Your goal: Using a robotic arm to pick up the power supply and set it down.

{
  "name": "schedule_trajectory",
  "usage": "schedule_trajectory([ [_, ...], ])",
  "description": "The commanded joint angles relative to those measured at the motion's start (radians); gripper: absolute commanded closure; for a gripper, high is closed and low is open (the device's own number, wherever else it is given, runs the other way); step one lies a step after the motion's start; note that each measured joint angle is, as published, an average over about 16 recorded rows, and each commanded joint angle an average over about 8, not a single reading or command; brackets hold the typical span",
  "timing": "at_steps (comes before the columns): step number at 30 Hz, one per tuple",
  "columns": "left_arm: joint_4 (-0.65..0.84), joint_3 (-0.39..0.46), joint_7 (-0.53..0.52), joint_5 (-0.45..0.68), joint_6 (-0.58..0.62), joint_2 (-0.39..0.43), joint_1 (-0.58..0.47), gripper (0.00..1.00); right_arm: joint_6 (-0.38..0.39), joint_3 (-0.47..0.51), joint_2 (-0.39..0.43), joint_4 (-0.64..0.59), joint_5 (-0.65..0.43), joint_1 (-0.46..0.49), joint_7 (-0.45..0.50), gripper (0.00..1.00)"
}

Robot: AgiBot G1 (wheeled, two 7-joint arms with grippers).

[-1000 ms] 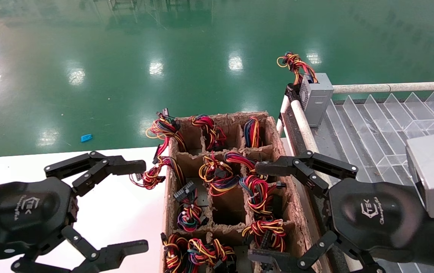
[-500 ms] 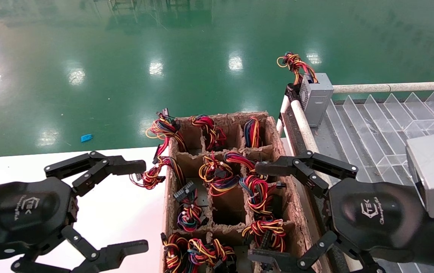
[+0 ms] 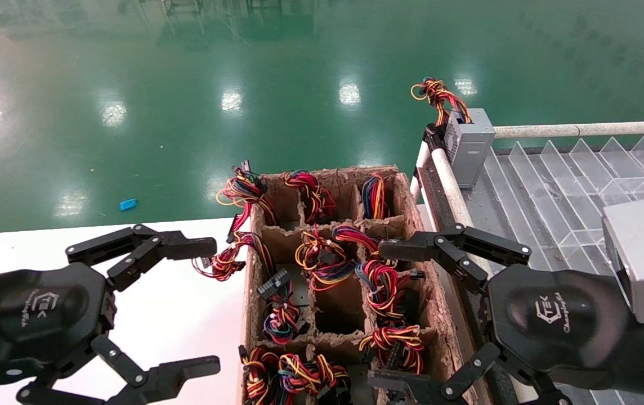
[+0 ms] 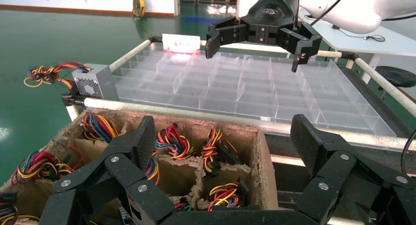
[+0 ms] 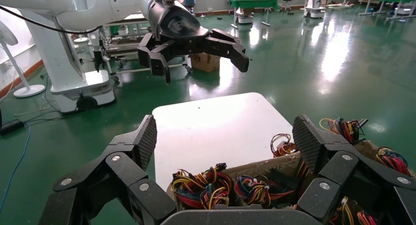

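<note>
The power supply's metal body is in view. Red, blue, yellow and black wire bundles (image 3: 381, 281) stick out of the cells of a torn cardboard crate (image 3: 440, 315). My left gripper (image 3: 206, 306) hovers open over the white table (image 3: 29, 247), left of the crate, holding nothing. My right gripper (image 3: 384, 314) hangs open over the crate's right edge, also holding nothing. The left wrist view looks past its own open gripper (image 4: 223, 137) onto the crate (image 4: 274, 156). The right wrist view shows its own open gripper (image 5: 225, 137) above bundles (image 5: 196, 188).
A clear divided tray (image 3: 558, 191) with white rails lies right of the crate. At its far corner stands the grey power supply whose wires end in a yellow-orange loop. One bundle (image 3: 223, 261) spills onto the table. Green floor lies beyond.
</note>
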Motion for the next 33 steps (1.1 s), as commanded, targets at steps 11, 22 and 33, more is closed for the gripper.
schedule_trajectory([
  [11, 0.000, 0.000, 0.000, 0.000, 0.000, 0.000, 0.000, 1.00, 0.061, -0.011, -0.015, -0.046, -0.081, 0.004, -0.044, 0.00],
  [22, 0.000, 0.000, 0.000, 0.000, 0.000, 0.000, 0.000, 1.00, 0.293, -0.046, -0.145, -0.222, -0.249, 0.090, -0.095, 0.00],
  [33, 0.000, 0.000, 0.000, 0.000, 0.000, 0.000, 0.000, 1.00, 0.408, -0.121, -0.324, -0.530, -0.380, 0.254, -0.103, 0.00],
])
